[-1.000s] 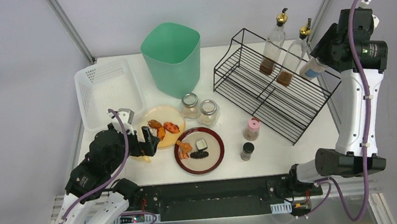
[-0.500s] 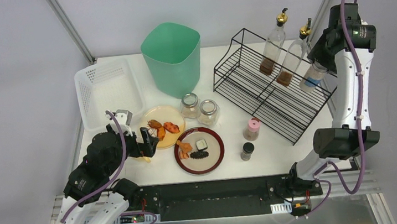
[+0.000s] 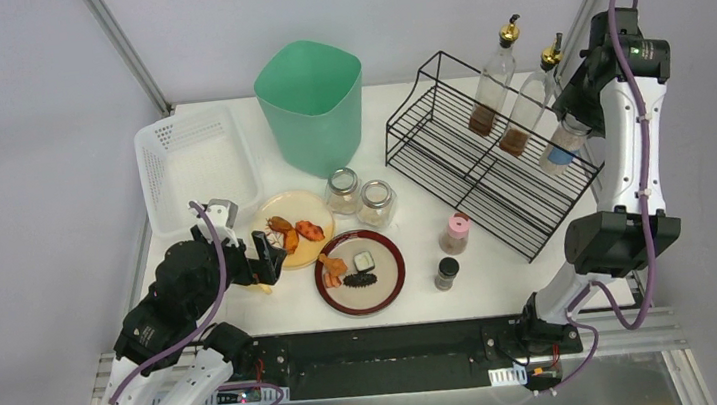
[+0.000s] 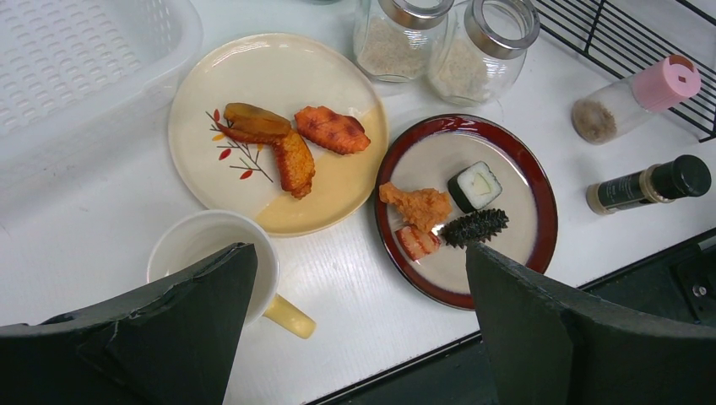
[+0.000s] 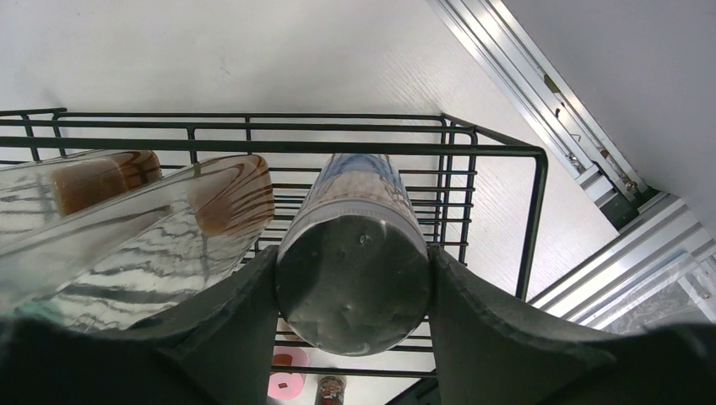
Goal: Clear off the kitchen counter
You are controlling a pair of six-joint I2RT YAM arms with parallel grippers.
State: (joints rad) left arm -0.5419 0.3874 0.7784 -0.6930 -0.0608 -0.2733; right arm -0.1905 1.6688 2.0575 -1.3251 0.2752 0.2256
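One bottle (image 3: pixel 561 147) is hanging clamped in the right gripper (image 3: pixel 574 111) at the rack's (image 3: pixel 450 158) right end. The left gripper (image 4: pixel 355 329) is hovering wide open, empty, near the tabletop's (image 3: pixel 533 275) front-left corner.

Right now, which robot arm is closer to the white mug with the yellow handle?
Left. Its open tool hovers just above the mug. The right tool is far across the counter, gripping a blue-labelled bottle at the wire rack.

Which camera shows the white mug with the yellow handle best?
The left wrist view: the mug sits close below, rim and handle plain. The top view shows only a bit of its handle; the right wrist view misses it.
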